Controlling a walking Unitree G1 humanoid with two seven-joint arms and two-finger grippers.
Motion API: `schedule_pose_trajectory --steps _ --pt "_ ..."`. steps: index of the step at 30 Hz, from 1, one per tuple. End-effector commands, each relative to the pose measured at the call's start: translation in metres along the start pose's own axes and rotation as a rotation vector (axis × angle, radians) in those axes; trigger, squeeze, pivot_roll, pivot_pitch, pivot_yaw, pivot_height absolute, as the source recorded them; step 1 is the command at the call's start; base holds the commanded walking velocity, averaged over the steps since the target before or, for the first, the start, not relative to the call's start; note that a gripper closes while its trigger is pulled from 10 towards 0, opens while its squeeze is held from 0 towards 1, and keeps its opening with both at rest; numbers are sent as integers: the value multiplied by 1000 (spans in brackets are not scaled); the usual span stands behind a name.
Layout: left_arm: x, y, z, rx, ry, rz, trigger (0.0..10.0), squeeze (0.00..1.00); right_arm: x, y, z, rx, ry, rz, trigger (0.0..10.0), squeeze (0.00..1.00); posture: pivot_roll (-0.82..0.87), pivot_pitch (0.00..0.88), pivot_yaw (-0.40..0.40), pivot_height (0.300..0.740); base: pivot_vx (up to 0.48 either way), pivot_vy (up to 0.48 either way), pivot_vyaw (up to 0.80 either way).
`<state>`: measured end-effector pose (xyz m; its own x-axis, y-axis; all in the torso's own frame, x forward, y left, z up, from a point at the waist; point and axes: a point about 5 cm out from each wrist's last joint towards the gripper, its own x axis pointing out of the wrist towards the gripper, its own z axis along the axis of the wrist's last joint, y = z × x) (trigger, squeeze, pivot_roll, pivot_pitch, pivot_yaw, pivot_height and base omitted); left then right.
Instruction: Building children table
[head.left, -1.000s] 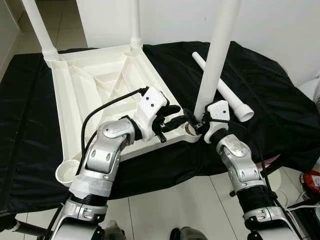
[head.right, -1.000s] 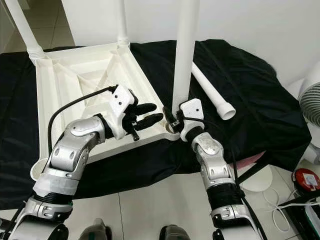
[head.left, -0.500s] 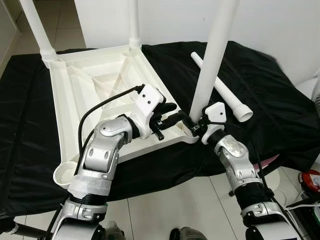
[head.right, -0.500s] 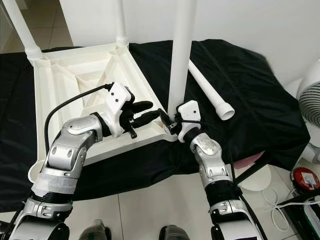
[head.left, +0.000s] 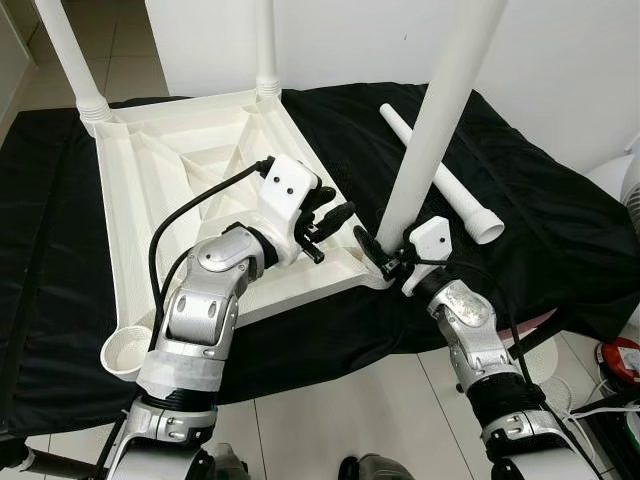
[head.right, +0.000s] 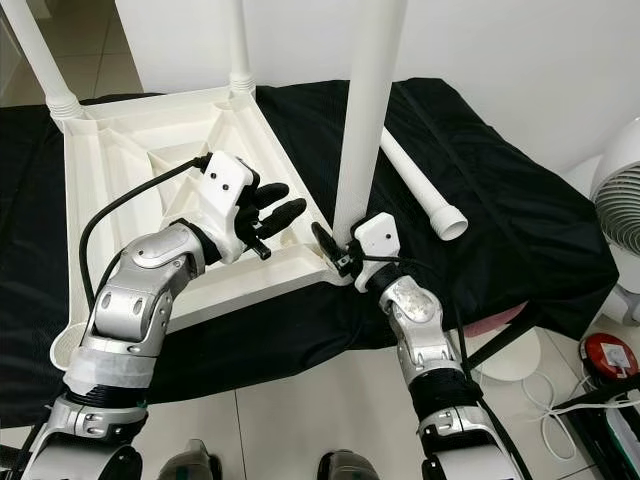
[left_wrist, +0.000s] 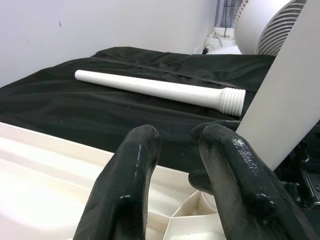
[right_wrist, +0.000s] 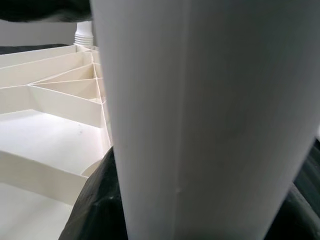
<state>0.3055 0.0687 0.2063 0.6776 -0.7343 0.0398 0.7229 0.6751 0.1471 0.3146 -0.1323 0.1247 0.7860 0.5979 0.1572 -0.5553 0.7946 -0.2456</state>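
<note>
Upside-down white tabletop (head.left: 190, 190) lying on the black cloth (head.left: 540, 180), ribbed underside facing up. Two legs (head.left: 62, 55) already standing in the far corners, plus an empty socket (head.left: 125, 350) at the near left corner.

Over the near right part of the tabletop: left gripper (head.left: 325, 215), fingers (left_wrist: 130, 185) a little apart and holding nothing, just hovering above the rim close to that corner.

Right next to it, third leg (head.left: 440, 110) standing in the near right corner socket, leaning a bit rather than dead vertical. Right gripper (head.left: 385, 258) down at the very base of it, fingers either side of the leg by the look of the wrist view, so gripping it.

Further right, spare leg (head.left: 440, 180) lying loose on the cloth, threaded end nearest the edge.

Main worry: that tilt. Cross-threading or jamming likely if twisted in while crooked. Also a low grip on a long leg, so easy to tip over if released before properly seated. And nothing steadying the tabletop, so possibly sliding on the cloth under the twist.
</note>
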Motion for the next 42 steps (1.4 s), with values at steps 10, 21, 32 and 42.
schedule_pose_trajectory --steps 10,21,32,42 --pt "0 0 3 3 -1 35 10000 0 -2 7 -32 216 177 -38 10000 0 64 10 -21 740 0 0 0" --pt "-1 -1 3 2 -3 40 10000 0 0 2 -37 246 222 -70 10000 0 69 0 -28 740 0 0 0" --pt "-3 0 3 1 -2 44 10000 0 0 1 -42 265 263 -87 10000 0 73 0 -31 740 0 0 0" --pt "-2 -2 4 1 -2 38 10000 0 0 -3 -46 371 290 -151 10000 0 69 0 -32 740 0 0 0"
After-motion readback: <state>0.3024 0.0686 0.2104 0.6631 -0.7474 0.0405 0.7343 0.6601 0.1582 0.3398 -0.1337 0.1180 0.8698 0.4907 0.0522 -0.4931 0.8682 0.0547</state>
